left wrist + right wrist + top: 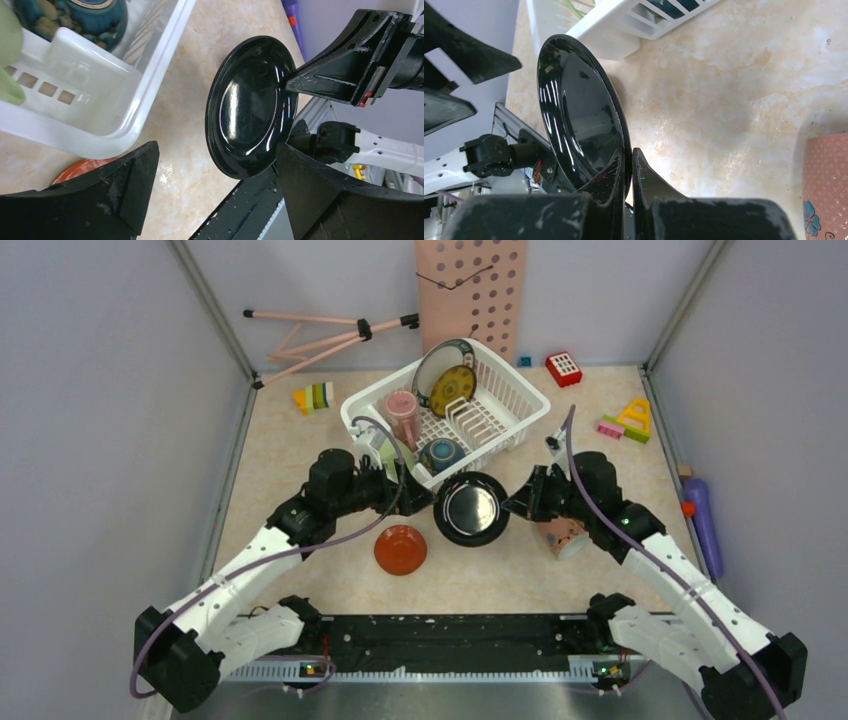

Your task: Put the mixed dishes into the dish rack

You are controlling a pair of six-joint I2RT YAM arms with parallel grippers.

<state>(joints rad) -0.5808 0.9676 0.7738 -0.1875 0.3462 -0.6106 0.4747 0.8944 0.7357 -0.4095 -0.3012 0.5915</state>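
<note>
Black and glossy, the plate [471, 508] sits just in front of the dish rack's [520, 405] near wall in the top view, outside the basket. The right arm bends inward and its gripper [512, 505] meets the plate's right rim. The left arm reaches in from the other side, with its gripper [420, 495] beside the plate's left edge. A red saucer [401, 549] lies on the table near the plate, and a pink cup [565, 537] lies beneath the right forearm. Inside the rack are a teal-rimmed plate [437, 358], an olive-yellow dish [453, 390], another pink cup [403, 412] and a blue bowl [441, 454].

The left wrist view shows what the top view hides. The left fingers [125, 185] are spread wide and touch nothing, with the plate between them.

The right wrist view shows the right fingers [611, 185] pinched tight on the plate's rim, and a flower print on the cup.
</note>
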